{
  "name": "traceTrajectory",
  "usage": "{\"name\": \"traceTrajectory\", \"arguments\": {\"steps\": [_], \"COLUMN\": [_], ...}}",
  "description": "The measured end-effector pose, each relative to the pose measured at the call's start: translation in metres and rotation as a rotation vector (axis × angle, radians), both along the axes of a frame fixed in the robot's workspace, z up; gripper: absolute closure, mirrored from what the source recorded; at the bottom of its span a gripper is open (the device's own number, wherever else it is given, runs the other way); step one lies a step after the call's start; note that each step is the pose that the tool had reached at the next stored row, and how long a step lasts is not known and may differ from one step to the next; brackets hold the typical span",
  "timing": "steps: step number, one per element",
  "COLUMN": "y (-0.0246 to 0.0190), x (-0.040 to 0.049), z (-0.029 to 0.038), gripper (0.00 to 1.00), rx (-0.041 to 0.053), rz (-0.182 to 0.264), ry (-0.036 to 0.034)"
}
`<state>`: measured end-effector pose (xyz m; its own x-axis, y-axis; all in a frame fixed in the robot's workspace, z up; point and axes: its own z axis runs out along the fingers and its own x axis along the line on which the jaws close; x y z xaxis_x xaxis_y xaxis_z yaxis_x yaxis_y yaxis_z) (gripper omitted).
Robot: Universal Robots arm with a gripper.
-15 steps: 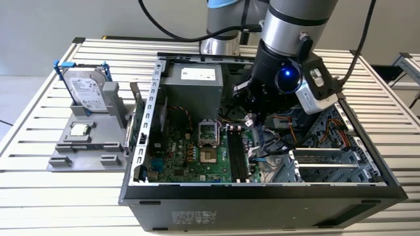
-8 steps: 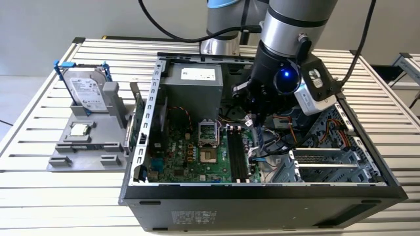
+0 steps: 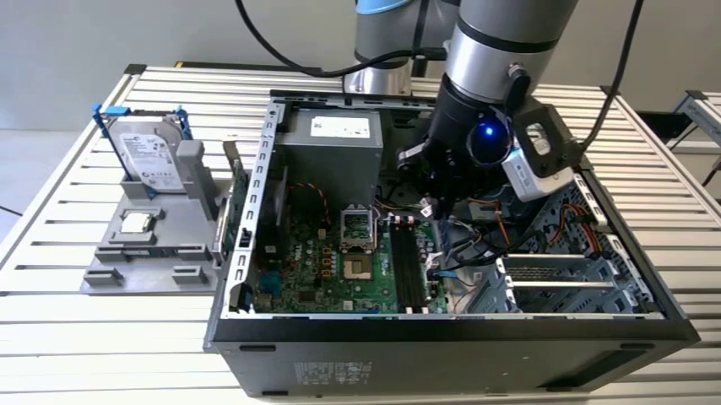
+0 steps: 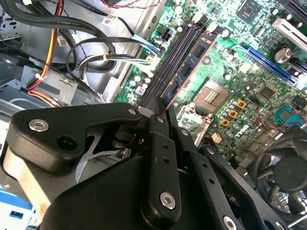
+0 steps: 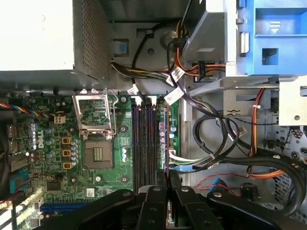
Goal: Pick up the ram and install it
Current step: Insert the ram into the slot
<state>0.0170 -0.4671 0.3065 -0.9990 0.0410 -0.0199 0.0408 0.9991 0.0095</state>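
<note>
The gripper [image 3: 441, 205] stands inside the open computer case [image 3: 253, 211], directly above the memory slots [image 3: 408, 261] of the motherboard [image 3: 327, 261]. The jaws are clenched on the ram [image 4: 186, 72], held edge-down over a slot beside the empty processor socket [image 5: 97, 139]. The step in hand is insertion. Judged from here, seating calls for exact alignment with the slot and a straight press.

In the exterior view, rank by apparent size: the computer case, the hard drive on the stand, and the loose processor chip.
1. Computer case, by far the largest.
2. Hard drive, standing upright on the grey stand.
3. Processor chip, smallest, lying on that stand.
</note>
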Motion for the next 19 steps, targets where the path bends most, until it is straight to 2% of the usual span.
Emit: {"name": "traceTrajectory", "arguments": {"steps": [6, 13, 19], "y": [0.0000, 0.0000, 0.0000], "x": [-0.0006, -0.0006, -0.0006], "z": [-0.0050, -0.0176, -0.0254], "gripper": [1.00, 1.00, 1.00], "rx": [0.0004, 0.0004, 0.0003], "rz": [0.000, 0.000, 0.000], "ry": [-0.0001, -0.0001, -0.0001]}}
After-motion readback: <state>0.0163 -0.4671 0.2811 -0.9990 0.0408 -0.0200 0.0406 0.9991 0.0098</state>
